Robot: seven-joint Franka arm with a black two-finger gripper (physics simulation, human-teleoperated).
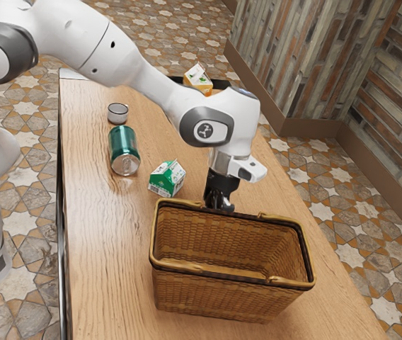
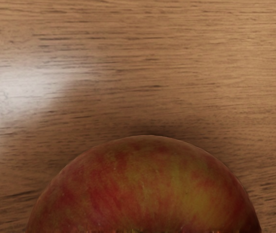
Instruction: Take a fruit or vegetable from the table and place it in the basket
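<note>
Apple, red-yellow: one, under tool; whether spread or pinching, cannot tell. Basket, wicker: one, beside tool, on counter. Can, green: one.

From above and at the arm's side, the exterior view looks down at a slant over the whole table and basket. The wrist view faces the same tabletop from the hand, very near an apple.
</note>
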